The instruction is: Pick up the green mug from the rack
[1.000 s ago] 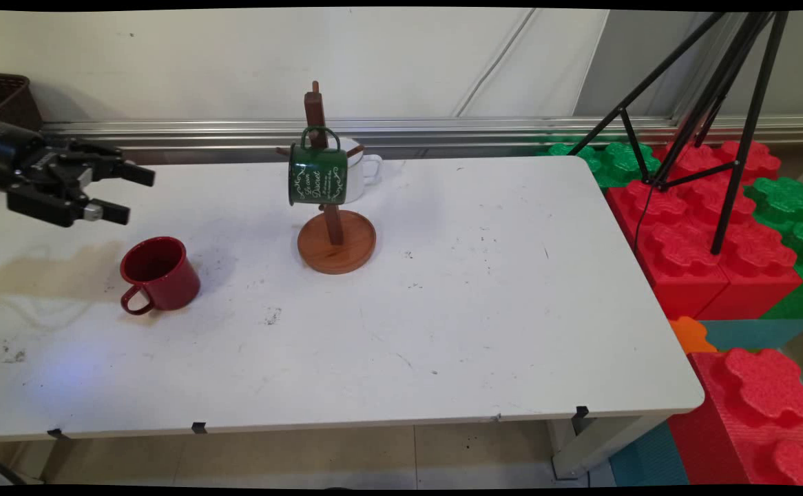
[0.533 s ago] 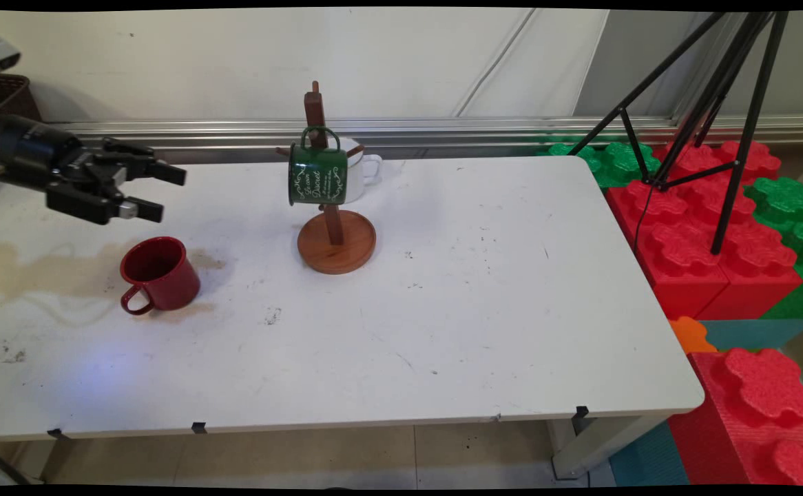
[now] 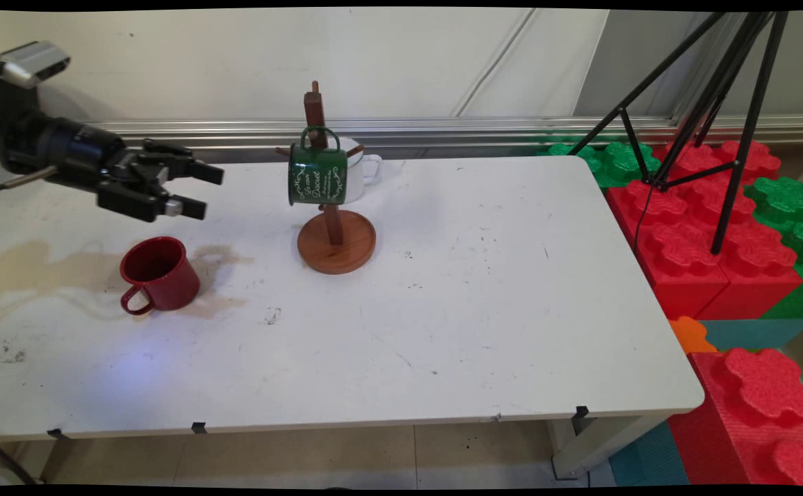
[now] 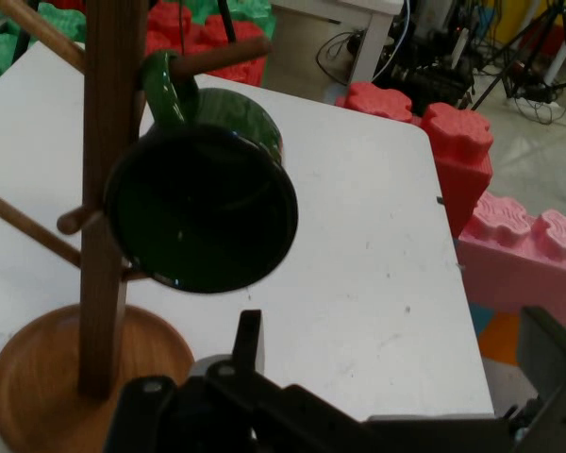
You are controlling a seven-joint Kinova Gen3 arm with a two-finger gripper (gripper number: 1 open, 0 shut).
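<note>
My black gripper (image 3: pixel 203 190) hangs open above the table's left part, its fingers pointing right toward the wooden mug tree (image 3: pixel 332 234). A green mug (image 3: pixel 317 175) hangs by its handle on one of the tree's pegs. A white mug (image 3: pixel 361 172) shows behind the tree. Below the gripper a red mug (image 3: pixel 160 273) stands upright on the white table (image 3: pixel 484 303), apart from the gripper. In the hand view the green mug's dark mouth (image 4: pixel 203 209) faces me beside the tree's post (image 4: pixel 106 189), and nothing lies between my fingers (image 4: pixel 248 344).
A black tripod (image 3: pixel 711 103) stands over red and green foam blocks (image 3: pixel 704 227) to the right of the table. A brownish stain (image 3: pixel 43 265) spreads on the table's left. A metal rail (image 3: pixel 443 127) runs along the wall behind.
The gripper has moved right, toward the mug tree, staying open. The mugs and tree have not moved.
</note>
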